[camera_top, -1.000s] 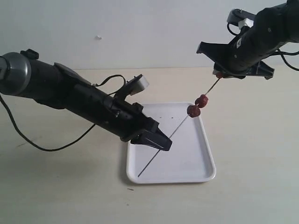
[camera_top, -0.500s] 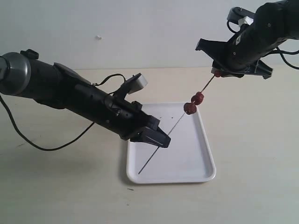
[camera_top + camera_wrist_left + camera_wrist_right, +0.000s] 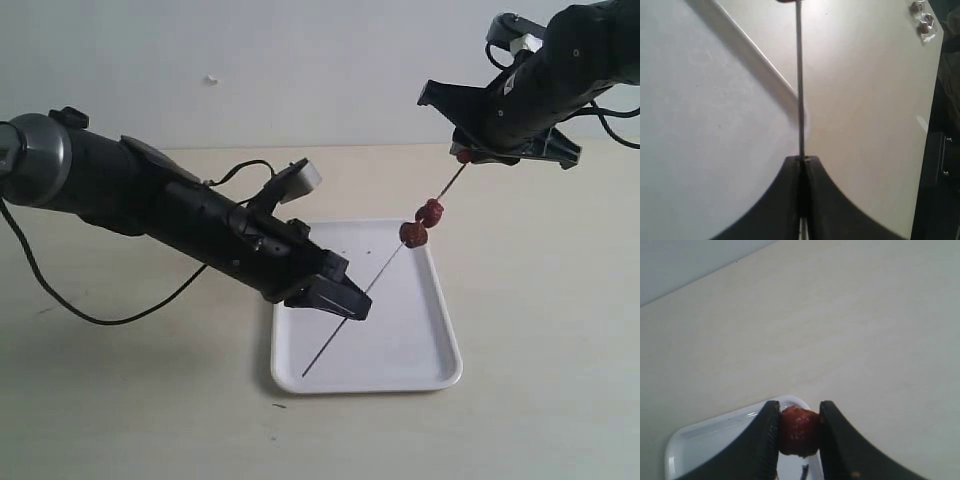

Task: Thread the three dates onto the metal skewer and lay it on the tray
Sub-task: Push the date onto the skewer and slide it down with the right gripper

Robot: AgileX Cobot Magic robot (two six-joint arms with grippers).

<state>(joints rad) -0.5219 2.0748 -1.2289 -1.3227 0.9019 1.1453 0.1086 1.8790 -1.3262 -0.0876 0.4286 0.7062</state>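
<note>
Wrist: right claw (image 3: 799, 412) pinches date (image 3: 799, 434); exterior: 2 free dates (image 3: 415, 235) on skewer (image 3: 385, 270).

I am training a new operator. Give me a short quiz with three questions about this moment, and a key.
1. Multiple choice: how many wrinkled red-brown dates sit free on the thin grey metal skewer, gripped by nothing? A one, B two, C three.
2. True or false: the skewer lies flat on the flat white rectangular tray.
3. Fill in: the left gripper holds the skewer; the right gripper has its fingers shut on a ____.
Key: 1 B. 2 False, it is held at a slant. 3 date.
</note>
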